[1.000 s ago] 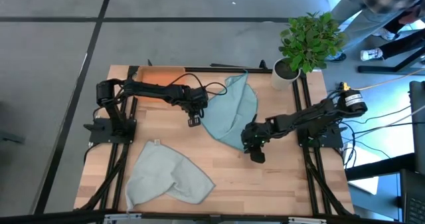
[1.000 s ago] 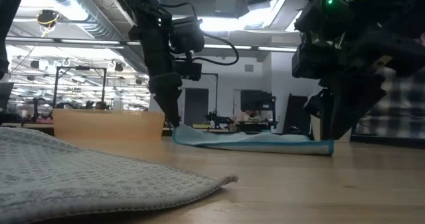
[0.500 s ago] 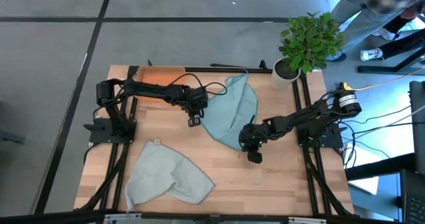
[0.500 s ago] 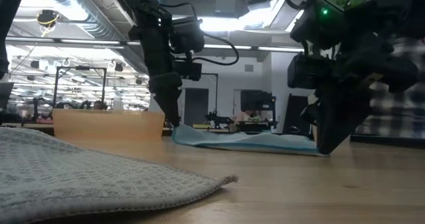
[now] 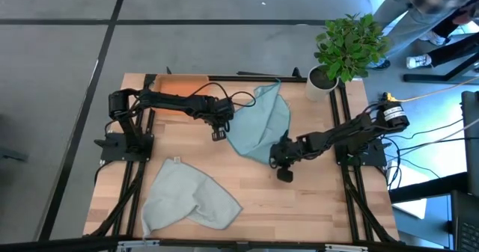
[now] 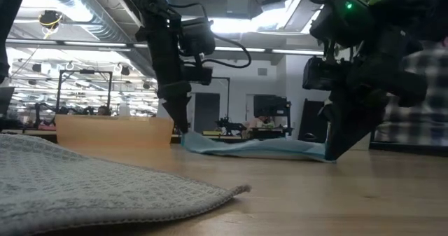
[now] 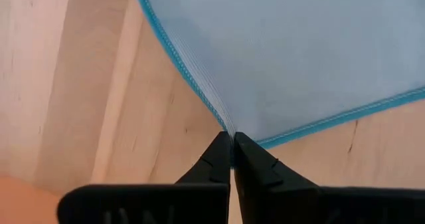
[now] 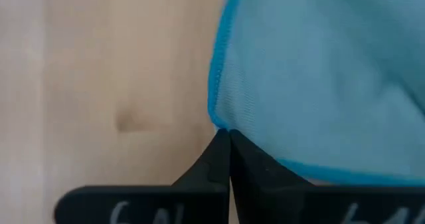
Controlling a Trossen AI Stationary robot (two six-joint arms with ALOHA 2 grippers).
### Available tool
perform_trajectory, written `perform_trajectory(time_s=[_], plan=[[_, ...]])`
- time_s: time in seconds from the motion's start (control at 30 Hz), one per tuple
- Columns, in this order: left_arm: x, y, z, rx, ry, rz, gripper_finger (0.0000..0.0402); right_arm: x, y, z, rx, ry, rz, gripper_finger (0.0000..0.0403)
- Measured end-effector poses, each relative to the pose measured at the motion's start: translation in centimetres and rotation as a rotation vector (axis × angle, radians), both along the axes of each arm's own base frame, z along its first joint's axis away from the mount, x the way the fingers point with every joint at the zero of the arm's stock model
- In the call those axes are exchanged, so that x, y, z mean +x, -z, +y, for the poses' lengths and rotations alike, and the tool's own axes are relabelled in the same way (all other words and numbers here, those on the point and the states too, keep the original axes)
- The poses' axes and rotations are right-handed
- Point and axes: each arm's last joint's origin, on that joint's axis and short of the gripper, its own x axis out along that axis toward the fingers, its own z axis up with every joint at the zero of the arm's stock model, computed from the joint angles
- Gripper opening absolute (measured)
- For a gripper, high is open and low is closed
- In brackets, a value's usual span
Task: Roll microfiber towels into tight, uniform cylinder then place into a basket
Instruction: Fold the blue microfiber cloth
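- Pale grey-green towel (image 5: pixel 191 197): loose and crumpled on the near-left part of the table (image 5: pixel 314 207), well apart from both arms, untouched.
- Basket (image 5: pixel 183 82): orange, at the far-left edge of the table, behind the left arm, well apart from either cloth.
- Left tool (image 5: pixel 218 134): fingers together, pinched on the left corner of the teal-blue towel (image 5: pixel 262 125); in the left wrist view (image 7: pixel 231 159) tips closed right on the cloth's stitched corner (image 7: pixel 292 58), cloth spreading away ahead of them.
- Teal-blue towel: flat in the middle of the table, long axis running from the far edge near the plant pot (image 5: pixel 320 82) down toward the near right, between the two arms.
- Right tool (image 5: pixel 278 159): fingers together, clamped on the near-right corner of the same towel; in the right wrist view (image 8: pixel 228 159) tips closed on the hemmed corner (image 8: pixel 319 71).
- Relation to act on, as a judgement: both corners of one short end held, remaining length lying away toward the far edge, so rolling probably starts here and runs along that axis.
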Motion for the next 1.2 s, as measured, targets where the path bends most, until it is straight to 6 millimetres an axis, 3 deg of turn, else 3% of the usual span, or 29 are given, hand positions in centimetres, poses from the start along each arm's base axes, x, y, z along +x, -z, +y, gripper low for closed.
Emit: perform_trajectory(time_s=[0.23, 0.47, 0.83, 1.0, 1.2], plan=[[-1.0, -2.1, -0.5, 0.017, 0.004, -0.016, 0.0, 0.5, -3.4, -0.1, -0.137, 0.047, 0.096, 0.0002], [-2.6, -7.2, -1.8, 0.129, 0.002, -0.168, 0.0, 1.4, -7.5, -0.5, -0.361, 0.087, 0.173, 0.0001], [-6.5, -13.4, -3.3, 0.366, -0.1, -0.339, 0.0, 3.2, -15.8, -1.5, -0.831, 0.218, 0.07, 0.0], [-7.4, -16.6, -3.8, 0.436, -0.129, -0.428, 0.0, 3.9, -19.1, -3.0, -0.953, 0.307, 0.018, 0.0], [-7.9, -20.7, -3.7, 0.509, -0.103, -0.459, 0.0, 4.2, -21.8, -6.1, -0.986, 0.382, 0.033, 0.0]])
